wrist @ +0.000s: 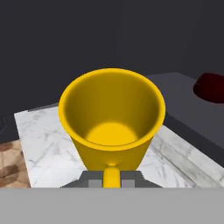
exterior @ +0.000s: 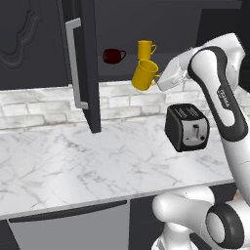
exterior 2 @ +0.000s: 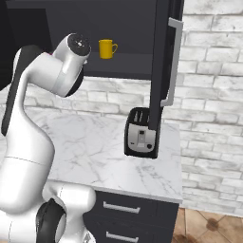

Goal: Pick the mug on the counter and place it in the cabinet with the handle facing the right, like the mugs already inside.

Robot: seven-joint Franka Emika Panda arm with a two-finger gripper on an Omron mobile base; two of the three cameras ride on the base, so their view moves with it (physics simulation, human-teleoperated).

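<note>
Aloft, the hand seemingly clamps the mug before the lemon-yellow mug, toaster below.

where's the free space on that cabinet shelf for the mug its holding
The shelf is bare left of the dark red mug, toward the open door. It is also open to the right, past the lemon-yellow mug that stands just behind the held mug.

Small white lettering runs along the white robot arm's upper link in the left base view; it is too blurred to read.
</note>
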